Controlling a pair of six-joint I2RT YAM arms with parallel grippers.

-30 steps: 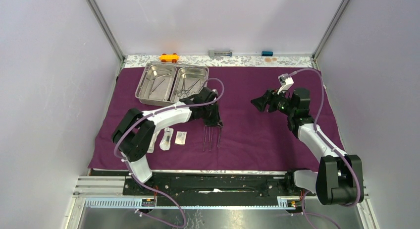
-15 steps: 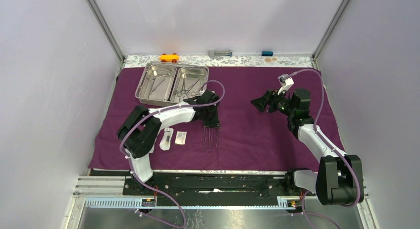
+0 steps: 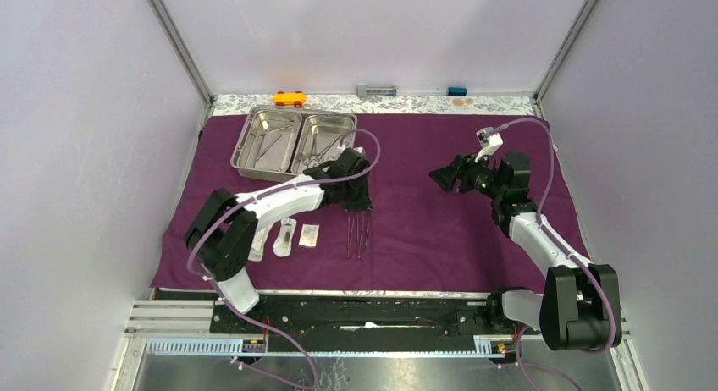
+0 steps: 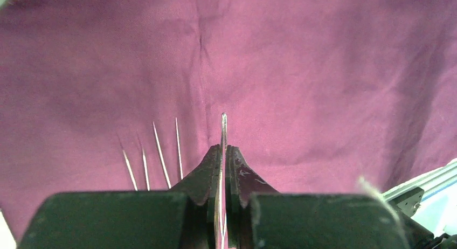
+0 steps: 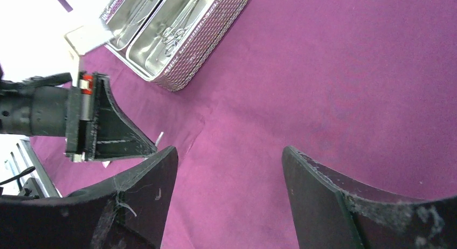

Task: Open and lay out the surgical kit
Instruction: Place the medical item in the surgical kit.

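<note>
Nearest the arm bases, three sealed packets [image 3: 298,236] and the laid-out tweezers [image 3: 358,236] are seen lying apart on the purple cloth wrap [image 3: 440,239]. Just beyond, the left claw [image 4: 223,149] is clamped on a thin steel instrument [image 4: 223,130], probably more tweezers, and is now found drawn back slightly toward the steel tray [image 3: 245,142], uncovering the laid ones. Farther right, the right claw [image 5: 229,152] is held open, empty. Forceps [image 5: 175,33] are left in the tray, so laying out is judged unfinished.
</note>
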